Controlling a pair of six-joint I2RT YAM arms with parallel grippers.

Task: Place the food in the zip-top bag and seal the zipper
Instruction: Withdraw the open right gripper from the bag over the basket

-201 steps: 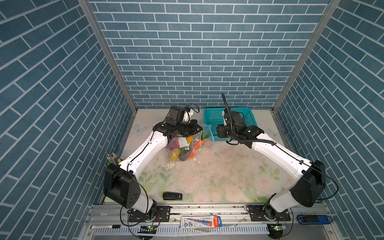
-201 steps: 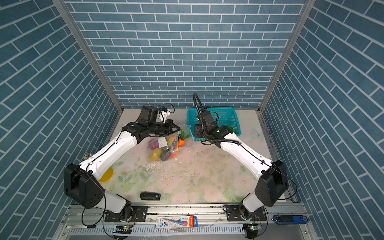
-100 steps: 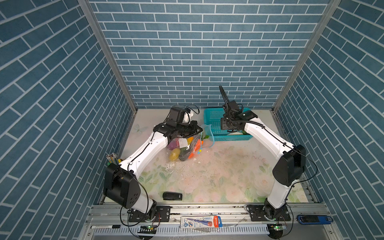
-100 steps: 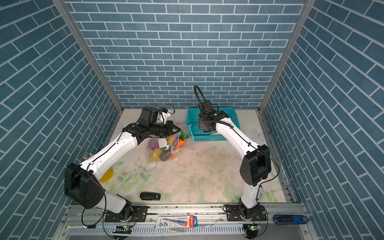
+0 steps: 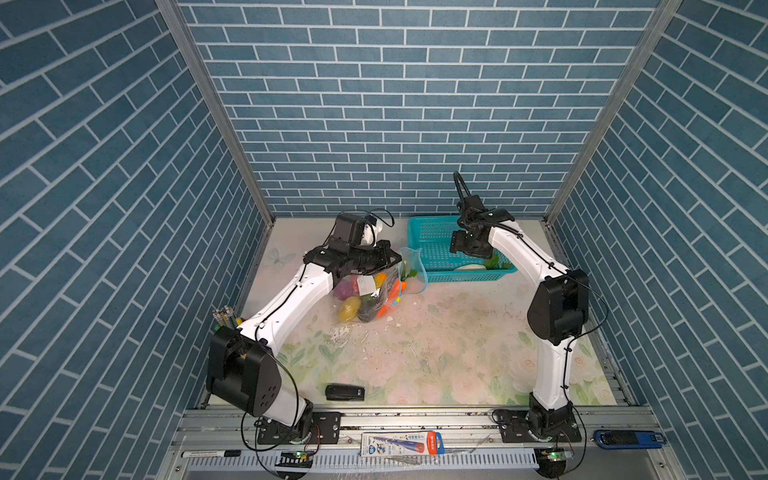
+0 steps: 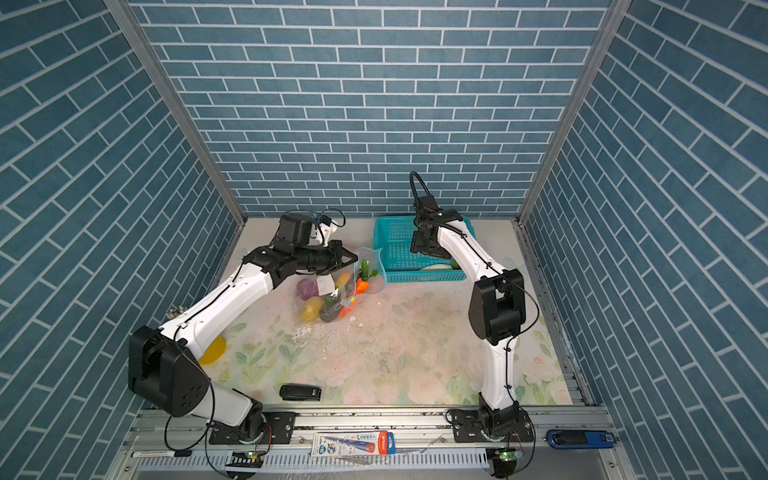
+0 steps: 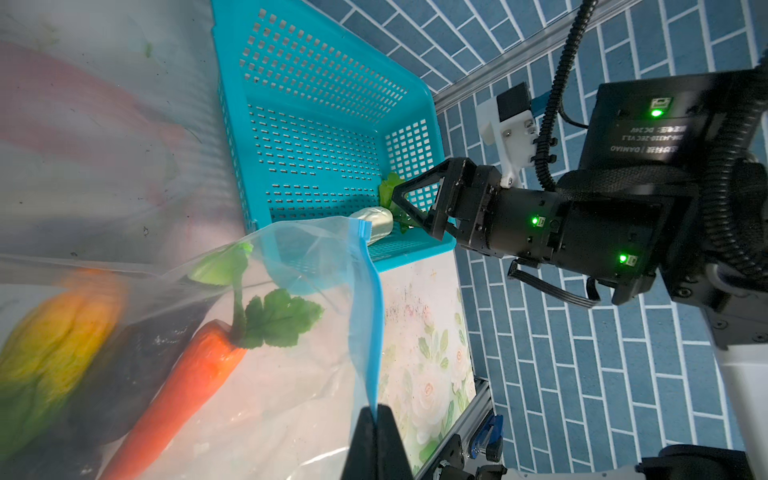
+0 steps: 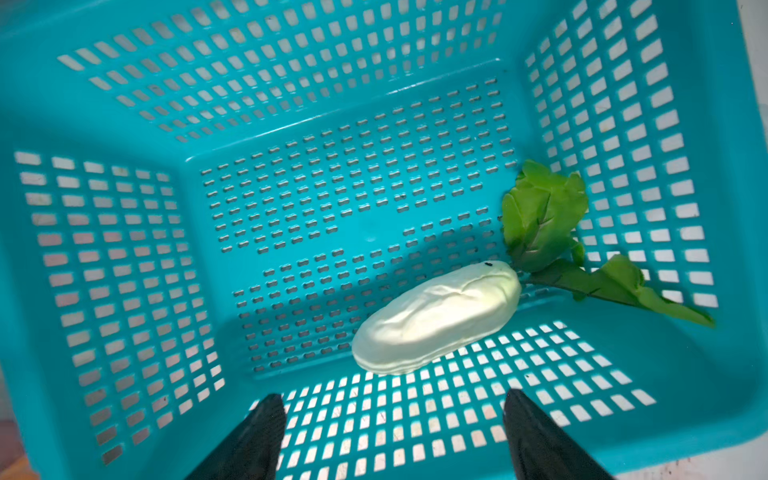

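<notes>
Top view: radish (image 5: 471, 267) at basket's (image 5: 428, 232) 5 o'clock.
Prob. light, slick: pinch mid-body. R gripper (image 8: 392, 401) apart; L gripper (image 7: 376, 415) clamps zipper (image 7: 368, 316).

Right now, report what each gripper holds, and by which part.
Left gripper: the zip-top bag, pinched at its blue zipper strip. Right gripper: open, holding nothing.

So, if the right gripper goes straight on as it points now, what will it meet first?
Probably the white radish in the teal basket: the right gripper, jaws open, points at it. Depth is unclear; it might meet the basket floor beside it.
</notes>
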